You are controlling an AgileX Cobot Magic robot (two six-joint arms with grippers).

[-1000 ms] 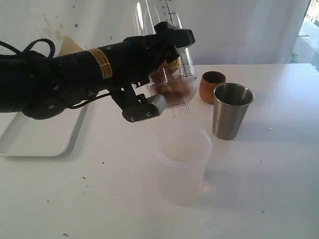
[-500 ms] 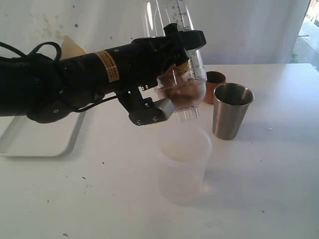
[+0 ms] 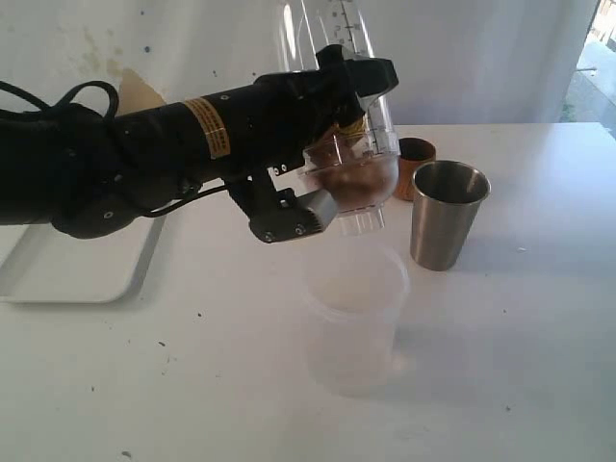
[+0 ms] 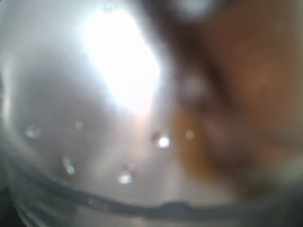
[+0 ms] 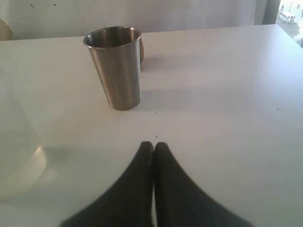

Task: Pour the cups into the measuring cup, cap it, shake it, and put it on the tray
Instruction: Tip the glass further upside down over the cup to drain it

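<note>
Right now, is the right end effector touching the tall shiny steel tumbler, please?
Apart; the right wrist view shows bare table between end effector and steel tumbler.

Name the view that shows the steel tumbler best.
Right wrist view: the steel tumbler stands whole, large and sharp. The exterior view shows it whole too, but smaller; the left wrist view gives only a close blur.

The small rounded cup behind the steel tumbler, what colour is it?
Reddish brown: a glossy wooden cup. The exterior view shows it best.
</note>
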